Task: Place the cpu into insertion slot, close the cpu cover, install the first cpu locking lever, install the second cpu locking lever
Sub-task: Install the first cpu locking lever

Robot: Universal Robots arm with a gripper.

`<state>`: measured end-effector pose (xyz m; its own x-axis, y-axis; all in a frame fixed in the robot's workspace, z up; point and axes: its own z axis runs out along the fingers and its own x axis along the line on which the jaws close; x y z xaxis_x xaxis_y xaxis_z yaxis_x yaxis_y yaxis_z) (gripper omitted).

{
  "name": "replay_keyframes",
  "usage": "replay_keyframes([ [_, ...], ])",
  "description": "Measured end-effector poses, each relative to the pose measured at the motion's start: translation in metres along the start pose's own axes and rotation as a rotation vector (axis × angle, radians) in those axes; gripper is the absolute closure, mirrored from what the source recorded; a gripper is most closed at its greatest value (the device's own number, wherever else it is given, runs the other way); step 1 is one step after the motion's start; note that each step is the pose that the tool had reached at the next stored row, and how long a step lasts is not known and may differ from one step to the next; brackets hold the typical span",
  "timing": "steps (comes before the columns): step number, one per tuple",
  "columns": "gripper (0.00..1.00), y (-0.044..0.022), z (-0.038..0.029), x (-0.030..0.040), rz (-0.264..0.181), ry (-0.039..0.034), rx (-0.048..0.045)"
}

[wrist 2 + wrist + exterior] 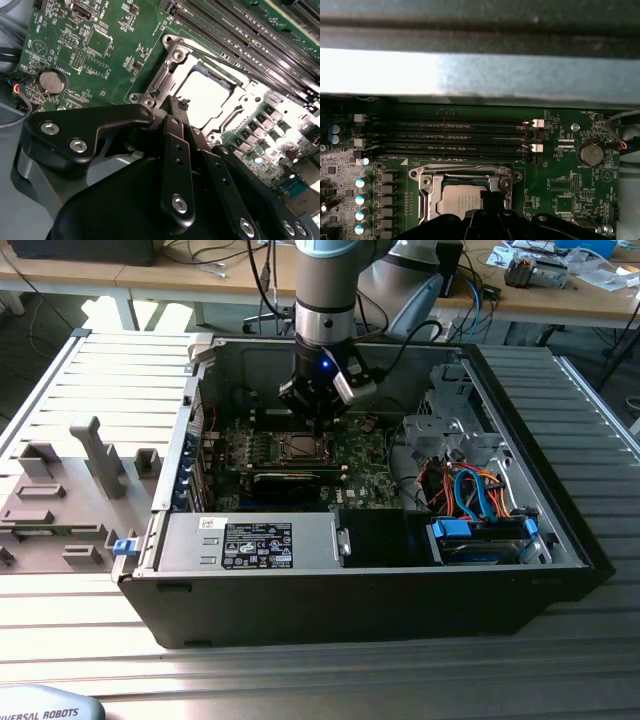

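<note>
The cpu (207,95) lies flat in the insertion slot (427,197), its pale metal top visible through the square window of the cpu cover (170,67), which is folded down over it. In both wrist views the chip sits directly below the claw (176,107), whose fingers (175,150) are drawn together to a single narrow tip, with nothing clamped between them. That tip stands at the edge of the cover frame, at the side of the slot nearest the claw; whether it touches the metal cannot be told.

Beyond the slot from the claw, in the first wrist view, run the long black memory slots (450,135) with pale end latches. A round coin cell (590,153) sits on the green circuit board (560,180) to one side of the claw, and a row of small cylindrical capacitors (361,200) stands on the opposite side.

In the exterior view the arm (325,290) reaches down into the open computer case (380,600), with the claw (318,425) just above the socket. A power supply box (250,540) occupies the near wall of the case, with blue and orange cables (475,490) towards the exterior view's right. The case rests on a ribbed metal worktop (120,370), beside a grey fixture tray (60,510).
</note>
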<state>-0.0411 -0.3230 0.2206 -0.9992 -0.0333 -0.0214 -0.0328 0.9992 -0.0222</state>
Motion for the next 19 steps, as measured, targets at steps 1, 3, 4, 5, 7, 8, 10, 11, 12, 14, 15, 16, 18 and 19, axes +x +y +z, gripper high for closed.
replay_keyframes([
  [1, 0.89, -0.0010, -0.0001, 0.0000, 0.000, 0.0001, 0.0008],
  [3, 0.89, -0.0043, -0.0008, 0.0001, 0.000, 0.0002, 0.0034],
  [4, 0.89, -0.0051, -0.0016, 0.0002, 0.000, 0.0003, 0.0047],
  [5, 0.89, -0.0059, -0.0033, 0.0002, 0.000, 0.0004, 0.0064],
  [7, 0.89, -0.0069, -0.0062, 0.0002, 0.000, 0.0003, 0.0079],
  [8, 0.89, -0.0071, -0.0072, 0.0001, 0.000, 0.0004, 0.0084],
  [10, 0.89, -0.0080, -0.0094, 0.0001, 0.000, 0.0003, 0.0096],
  [11, 0.89, -0.0086, -0.0107, 0.0000, 0.000, 0.0004, 0.0100],
  [12, 0.89, -0.0096, -0.0127, 0.0001, 0.000, 0.0004, 0.0102],
  [14, 0.89, -0.0107, -0.0164, 0.0001, 0.000, 0.0004, 0.0111],
  [15, 0.89, -0.0108, -0.0173, 0.0000, 0.000, 0.0004, 0.0113],
  [16, 0.89, -0.0109, -0.0188, 0.0000, 0.000, 0.0004, 0.0116],
  [18, 0.89, -0.0110, -0.0211, -0.0001, 0.000, 0.0004, 0.0117],
  [19, 0.89, -0.0110, -0.0224, -0.0001, 0.000, 0.0004, 0.0117],
])
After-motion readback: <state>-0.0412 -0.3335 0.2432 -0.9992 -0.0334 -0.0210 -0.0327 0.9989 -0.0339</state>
